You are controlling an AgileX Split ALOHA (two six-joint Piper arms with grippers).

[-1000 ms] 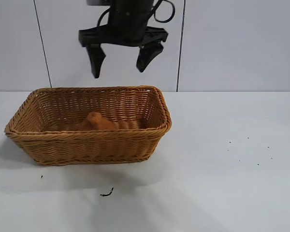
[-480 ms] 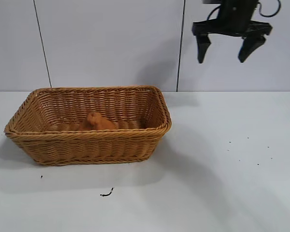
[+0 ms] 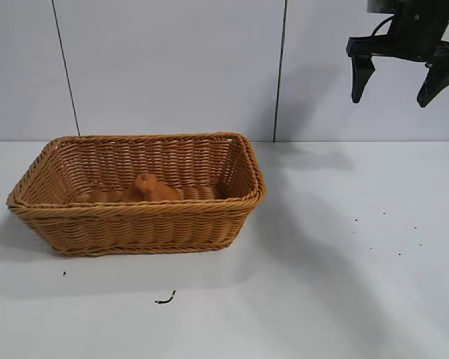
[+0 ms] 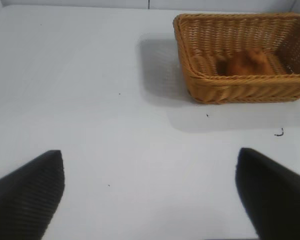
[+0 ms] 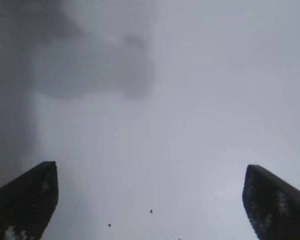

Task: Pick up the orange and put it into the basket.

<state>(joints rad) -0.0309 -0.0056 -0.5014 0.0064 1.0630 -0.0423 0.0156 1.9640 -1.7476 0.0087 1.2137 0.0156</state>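
Note:
The orange (image 3: 151, 188) lies inside the wicker basket (image 3: 135, 208) on the left half of the white table. My right gripper (image 3: 391, 97) hangs high at the far right, well away from the basket, open and empty. In the right wrist view its gripper (image 5: 149, 167) shows wide apart over bare table. My left gripper (image 4: 149, 152) is out of the exterior view. It is open and empty over bare table, far from the basket (image 4: 200, 75), with the orange (image 4: 247, 62) visible inside it.
A small dark scrap (image 3: 165, 300) lies on the table in front of the basket. Several tiny dark specks (image 3: 385, 232) dot the right side of the table. A panelled wall stands behind.
My right gripper has moved from above the basket to the far right and slightly up, still open and empty. The orange has stayed in the basket.

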